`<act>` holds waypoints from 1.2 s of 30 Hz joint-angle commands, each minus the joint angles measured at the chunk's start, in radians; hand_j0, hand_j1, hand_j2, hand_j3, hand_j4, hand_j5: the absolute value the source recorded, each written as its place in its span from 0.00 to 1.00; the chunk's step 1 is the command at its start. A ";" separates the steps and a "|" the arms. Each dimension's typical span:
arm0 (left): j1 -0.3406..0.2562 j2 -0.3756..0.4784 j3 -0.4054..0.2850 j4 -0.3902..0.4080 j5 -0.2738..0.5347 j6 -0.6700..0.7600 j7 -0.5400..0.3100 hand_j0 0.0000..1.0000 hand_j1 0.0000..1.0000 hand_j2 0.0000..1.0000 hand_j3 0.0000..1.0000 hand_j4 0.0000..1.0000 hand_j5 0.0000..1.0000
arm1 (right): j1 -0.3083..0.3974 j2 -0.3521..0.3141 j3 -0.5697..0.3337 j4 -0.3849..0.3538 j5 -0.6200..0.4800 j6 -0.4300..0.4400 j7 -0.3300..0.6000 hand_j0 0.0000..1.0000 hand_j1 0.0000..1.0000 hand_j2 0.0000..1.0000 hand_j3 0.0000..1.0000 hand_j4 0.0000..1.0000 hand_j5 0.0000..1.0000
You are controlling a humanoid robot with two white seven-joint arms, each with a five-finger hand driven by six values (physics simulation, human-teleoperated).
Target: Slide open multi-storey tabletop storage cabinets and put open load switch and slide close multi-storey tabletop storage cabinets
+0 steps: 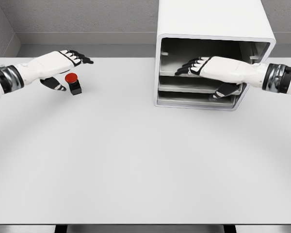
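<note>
Taking the storage cabinet (211, 63) as the landmark, the left hand (63, 65) hovered far to its left over the desk (136, 160), its arm entering from the left edge. The fingers were extended and loosely apart, the thumb hanging below, and they gripped nothing. The load switch (73, 83), a small black block with a red round button on top, stood on the desk just under and slightly right of that hand, well apart from the cabinet; whether the thumb touched it could not be told. Further right, the cabinet sat at the back of the desk with its front showing open tiers, so the sliding-open step looked done and the switch was not yet picked up. The right hand (203, 67) reached across the cabinet's front from the right, fingers stretched out and slightly spread toward its upper left, closed on nothing; the thumb seemed to point down toward a lower tier. The main risk, as I judged it, was the switch itself: it was small and smooth, so a pinch that landed on the domed button rather than the black body could let it tip or skid away across the desk. A second risk lay at the cabinet, where the right hand occupied the opening and could block or collide with the left hand bringing the switch in.
</note>
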 commanded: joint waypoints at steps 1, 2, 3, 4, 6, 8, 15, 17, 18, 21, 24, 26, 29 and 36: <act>0.000 -0.006 -0.023 0.019 0.006 0.000 0.000 1.00 1.00 1.00 1.00 1.00 1.00 | 0.000 0.000 -0.002 0.000 -0.005 0.002 -0.046 1.00 1.00 1.00 1.00 1.00 1.00; 0.000 -0.015 -0.023 0.021 0.004 0.000 0.000 1.00 1.00 1.00 1.00 1.00 1.00 | 0.000 0.000 -0.004 0.000 -0.004 0.002 -0.054 1.00 1.00 1.00 1.00 1.00 1.00; 0.000 -0.017 -0.025 0.027 0.004 0.000 0.000 1.00 1.00 1.00 1.00 1.00 1.00 | 0.000 0.000 -0.004 0.000 -0.004 0.002 -0.066 0.99 0.99 0.99 0.99 0.99 0.99; 0.000 -0.017 -0.028 0.030 0.004 0.000 0.000 1.00 1.00 1.00 1.00 1.00 1.00 | 0.000 0.002 -0.002 0.000 0.003 0.002 -0.106 0.99 0.99 0.99 0.99 0.99 0.99; -0.015 -0.032 -0.046 0.049 0.004 0.000 0.000 1.00 1.00 1.00 1.00 1.00 1.00 | 0.000 0.009 -0.004 0.001 0.004 0.002 -0.117 0.99 0.99 0.99 0.99 0.99 0.99; -0.018 -0.038 -0.048 0.059 0.004 0.000 -0.001 1.00 1.00 1.00 1.00 1.00 1.00 | 0.000 0.025 -0.002 0.004 0.007 0.002 -0.117 0.99 0.99 0.99 0.99 0.99 0.99; -0.032 -0.040 -0.062 0.062 -0.001 0.000 -0.016 0.92 0.92 0.92 0.92 0.92 0.92 | 0.003 0.037 -0.002 0.018 0.114 0.002 -0.118 0.99 0.99 0.99 0.99 0.99 0.99; -0.038 -0.054 -0.066 0.087 -0.002 0.000 -0.024 0.92 0.92 0.92 0.92 0.92 0.92 | 0.003 0.034 -0.002 0.029 0.139 0.002 -0.118 0.99 0.99 0.99 0.99 0.99 0.99; -0.038 -0.057 -0.068 0.092 -0.004 0.000 -0.024 0.92 0.92 0.92 0.92 0.92 0.92 | 0.005 0.034 -0.002 0.029 0.157 0.002 -0.118 0.99 0.99 0.99 0.99 0.99 0.99; -0.038 -0.057 -0.069 0.105 -0.008 0.000 -0.032 0.91 0.91 0.91 0.91 0.91 0.91 | 0.006 0.028 -0.001 0.037 0.179 0.002 -0.118 0.99 0.99 0.99 0.99 0.99 0.99; -0.043 -0.060 -0.069 0.118 -0.008 0.000 -0.047 0.88 0.88 0.88 0.88 0.88 0.88 | 0.011 0.023 -0.001 0.027 0.194 0.002 -0.115 0.99 0.99 0.99 0.99 0.99 0.99; -0.043 -0.060 -0.074 0.122 -0.008 0.000 -0.047 0.88 0.88 0.88 0.88 0.88 0.88 | 0.011 0.014 0.001 0.024 0.194 0.002 -0.115 0.99 0.99 0.99 0.99 0.99 0.99; -0.044 -0.060 -0.075 0.141 -0.010 0.000 -0.059 0.88 0.88 0.88 0.88 0.88 0.88 | 0.012 -0.012 -0.001 -0.023 0.193 0.002 -0.115 0.99 0.99 0.99 0.99 0.99 0.99; -0.058 -0.080 -0.075 0.185 -0.011 0.000 -0.059 0.88 0.88 0.88 0.88 0.88 0.88 | 0.018 -0.033 0.004 -0.060 0.193 0.002 -0.114 0.99 0.99 0.99 0.99 0.99 0.99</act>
